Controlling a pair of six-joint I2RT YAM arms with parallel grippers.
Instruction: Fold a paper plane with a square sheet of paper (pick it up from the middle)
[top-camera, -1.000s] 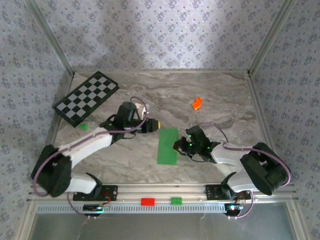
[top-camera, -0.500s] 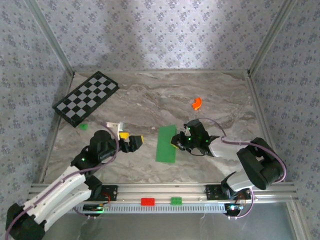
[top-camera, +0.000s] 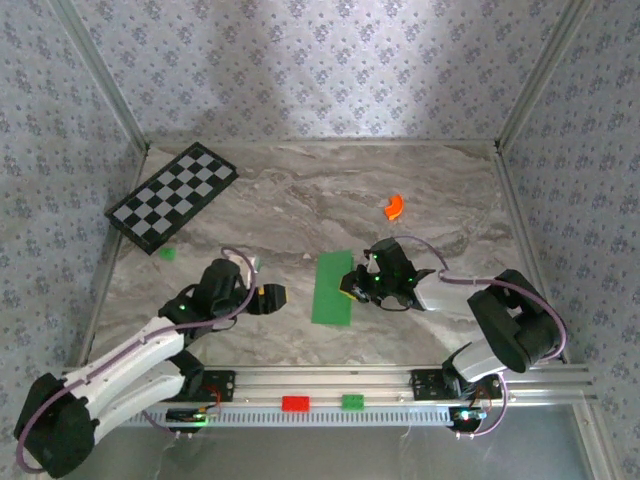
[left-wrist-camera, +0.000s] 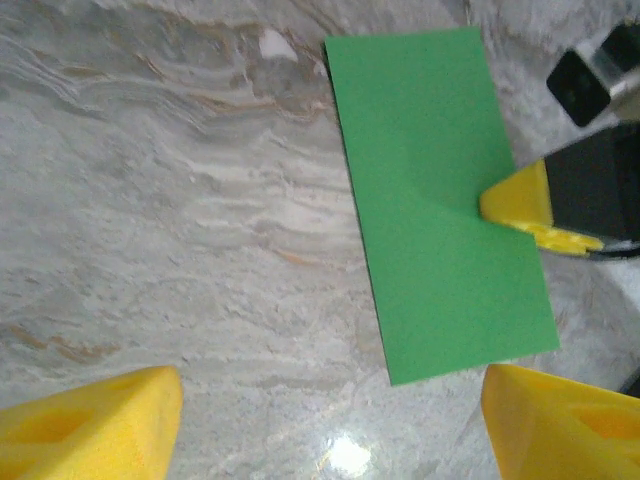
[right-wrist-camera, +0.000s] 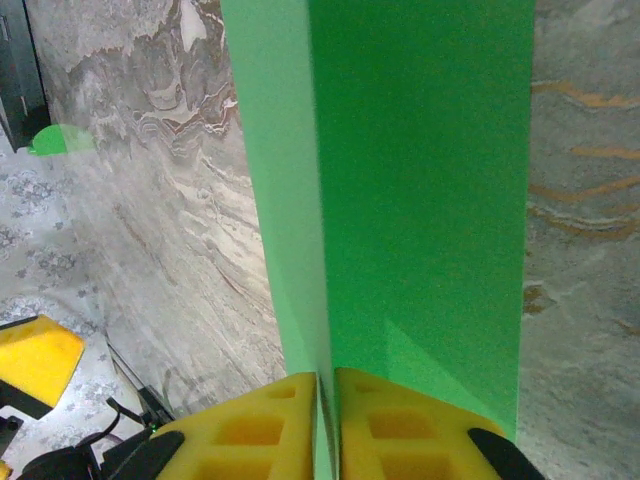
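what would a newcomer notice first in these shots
The bright green paper, a long rectangle in the middle of the grey marble table, stands out first. The right gripper pinches its edge between yellow fingers, while the left gripper sits open to the paper's left. A checkered board lies at the far left corner.

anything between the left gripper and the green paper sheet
Nothing: just bare grey marble tabletop separates the open left gripper from the thin bright green sheet of paper, seen in the top and left wrist views.
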